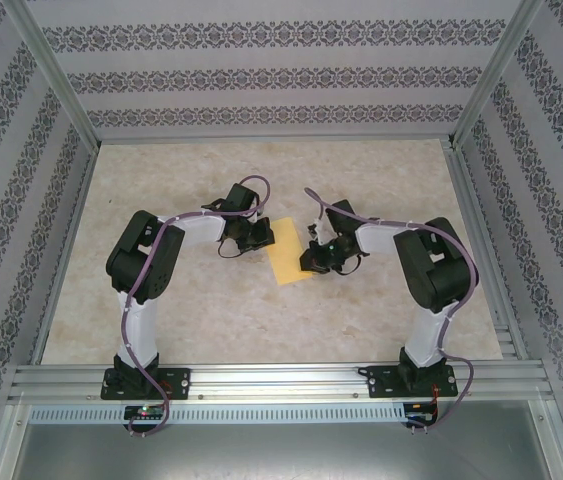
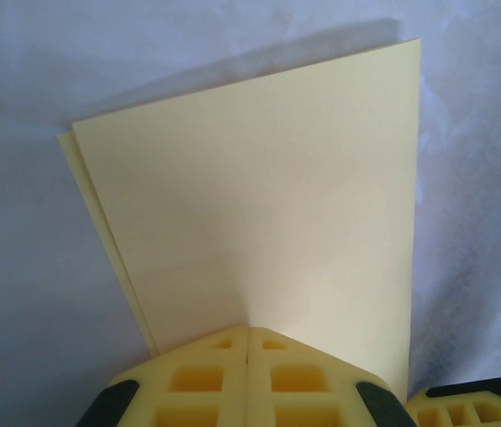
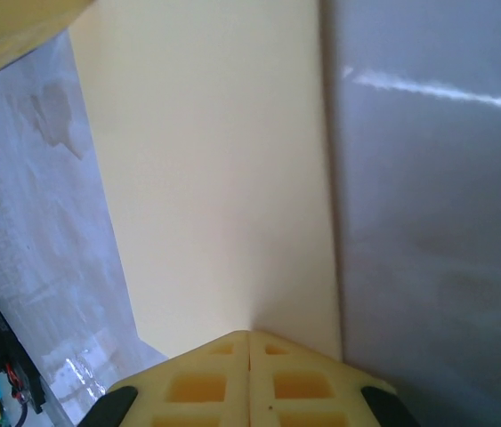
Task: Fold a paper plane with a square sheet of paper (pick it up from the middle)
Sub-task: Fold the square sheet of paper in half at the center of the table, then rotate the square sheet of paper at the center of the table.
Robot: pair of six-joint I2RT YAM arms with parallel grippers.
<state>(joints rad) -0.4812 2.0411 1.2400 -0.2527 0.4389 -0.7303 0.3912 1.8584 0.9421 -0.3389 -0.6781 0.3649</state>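
Between my two arms, above mid-table [image 1: 211, 320], the square sheet of paper [image 1: 289, 264] is doubled over, two layers showing. My left gripper [image 2: 247, 342] and right gripper [image 3: 249, 342] each pinch it from opposite sides, jaws pressed together, probably to keep the fold aligned for creasing.

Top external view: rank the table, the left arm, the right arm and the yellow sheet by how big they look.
1. table, by far the largest.
2. left arm and right arm: they look alike, so I won't rank one over the other.
3. yellow sheet, the smallest, partly covered at both ends.
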